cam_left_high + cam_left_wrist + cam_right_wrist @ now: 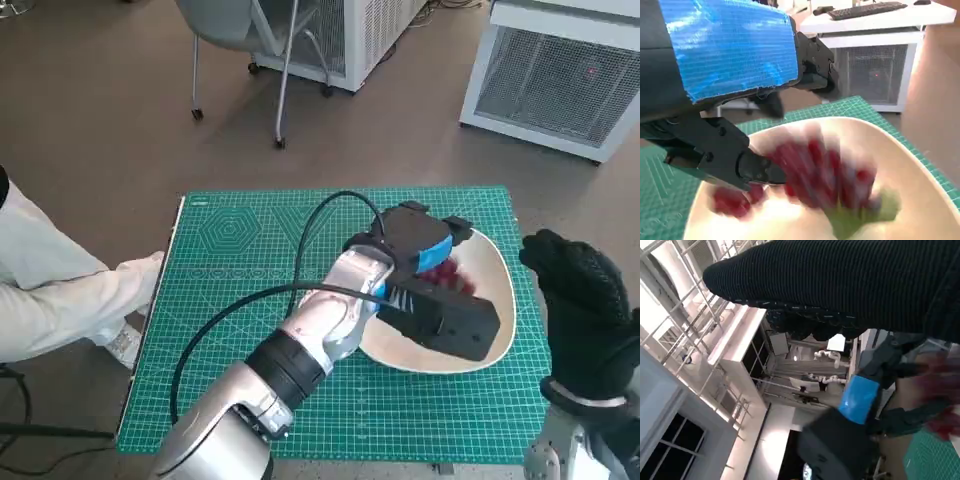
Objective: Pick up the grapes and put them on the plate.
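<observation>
The red grapes (446,274) are falling from my left hand toward the cream plate (500,300) at the right of the green mat (230,330). My left hand (432,262) hovers right over them, its black fingers (452,322) reaching across the plate. In the left wrist view the grapes (822,170) are a red blur with a green stalk above the plate (920,185); the fingers (715,150) stand spread apart around them and I see no grip. My gloved right hand (585,295) hangs raised beyond the mat's right edge, holding nothing. The right wrist view shows the left hand (857,399) and the blurred grapes (942,382).
A person in white clothing (50,285) sits close to the mat's left edge, a shoe (125,345) by the table. Chair legs (280,95) and white cabinets (560,70) stand on the floor behind. A black cable (300,270) loops over my left forearm.
</observation>
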`<state>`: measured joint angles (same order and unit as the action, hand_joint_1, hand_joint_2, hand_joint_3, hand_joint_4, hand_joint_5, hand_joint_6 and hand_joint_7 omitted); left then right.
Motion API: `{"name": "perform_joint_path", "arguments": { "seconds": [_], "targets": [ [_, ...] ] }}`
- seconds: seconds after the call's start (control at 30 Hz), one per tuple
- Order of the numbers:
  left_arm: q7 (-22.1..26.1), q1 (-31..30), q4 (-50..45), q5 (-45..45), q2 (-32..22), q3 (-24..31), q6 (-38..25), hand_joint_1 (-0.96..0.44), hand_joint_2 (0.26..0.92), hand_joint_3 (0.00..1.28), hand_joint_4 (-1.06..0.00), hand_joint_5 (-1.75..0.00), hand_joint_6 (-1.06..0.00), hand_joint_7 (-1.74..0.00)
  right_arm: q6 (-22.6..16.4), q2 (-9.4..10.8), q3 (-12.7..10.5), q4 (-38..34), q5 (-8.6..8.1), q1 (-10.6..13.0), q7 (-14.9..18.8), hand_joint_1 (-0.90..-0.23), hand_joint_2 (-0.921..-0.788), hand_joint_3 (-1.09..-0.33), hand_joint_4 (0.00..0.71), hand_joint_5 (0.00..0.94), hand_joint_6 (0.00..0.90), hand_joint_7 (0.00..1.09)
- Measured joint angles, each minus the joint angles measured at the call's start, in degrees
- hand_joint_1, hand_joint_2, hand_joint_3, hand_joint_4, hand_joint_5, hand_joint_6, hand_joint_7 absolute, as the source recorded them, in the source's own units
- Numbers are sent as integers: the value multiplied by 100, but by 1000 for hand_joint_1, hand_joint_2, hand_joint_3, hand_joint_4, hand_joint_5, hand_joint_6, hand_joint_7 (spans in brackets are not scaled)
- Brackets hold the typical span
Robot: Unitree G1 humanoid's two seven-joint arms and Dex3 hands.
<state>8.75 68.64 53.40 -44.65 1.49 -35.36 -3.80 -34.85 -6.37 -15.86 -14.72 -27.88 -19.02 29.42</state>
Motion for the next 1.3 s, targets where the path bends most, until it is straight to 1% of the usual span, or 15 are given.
{"name": "perform_joint_path", "arguments": {
  "seconds": [0.13, 0.4, 0.63, 0.7, 0.8, 0.87, 0.93, 1.03, 1.1, 1.2, 1.3],
  "targets": [
    [-208, -11, -1, -2, -39, -18, 181, -562, 914, 29, -139, -5, -202, -1, 0, 0, 6, -1, 3, 0, 0, -399, -921, -573, 554, 236, 269, 789],
    [-564, -99, 0, -9, -147, -23, 404, -566, 921, 37, -141, -2, -213, -6, 0, 0, 15, -1, 16, 0, -19, -398, -921, -573, 555, 236, 267, 792],
    [-961, -327, -130, -44, -367, 6, 512, -542, 921, 42, -147, -4, -248, -22, -3, 8, 40, -3, 93, -7, -53, -398, -921, -573, 555, 235, 267, 794],
    [-1121, -514, -373, -7, -548, 103, 644, -526, 921, 44, -149, -4, -265, -29, -6, 20, 53, -3, 110, -12, -57, -398, -921, -573, 555, 235, 267, 795],
    [-1402, -894, -816, 215, -875, 421, 1000, -496, 921, 50, -141, -3, -271, -32, -9, 29, 60, -2, 114, -8, -59, -400, -921, -573, 555, 236, 266, 796],
    [-1528, -1122, -1031, 441, -1063, 677, 1246, -482, 921, 63, -106, -2, -233, -24, -9, 27, 54, -2, 111, -7, -60, -401, -921, -572, 555, 236, 266, 796],
    [-1578, -1332, -1148, 806, -1206, 996, 1533, -478, 921, 84, -56, -1, -168, -13, -7, 25, 54, -1, 110, -10, -60, -402, -921, -571, 556, 236, 266, 796],
    [-1514, -1637, -1188, 1559, -1365, 1572, 2029, -499, 921, 129, -17, 1, -92, -4, -5, 28, 69, 7, 111, -15, -63, -404, -921, -569, 557, 236, 268, 796],
    [-1341, -1826, -1186, 2086, -1453, 1924, 2305, -516, 921, 158, -7, 1, -62, -2, -5, 31, 80, 17, 113, -16, -67, -404, -921, -568, 558, 235, 272, 796],
    [-881, -2044, -1184, 2843, -1524, 2336, 2518, -527, 921, 191, -3, 0, -47, -4, -6, 31, 89, 34, 114, -20, -71, -404, -921, -567, 559, 235, 276, 794],
    [-274, -2250, -1202, 3640, -1555, 2716, 2573, -517, 921, 224, -10, -4, -57, -12, -7, 35, 108, 49, 117, -43, -71, -403, -921, -567, 560, 234, 278, 790]
  ]
}}
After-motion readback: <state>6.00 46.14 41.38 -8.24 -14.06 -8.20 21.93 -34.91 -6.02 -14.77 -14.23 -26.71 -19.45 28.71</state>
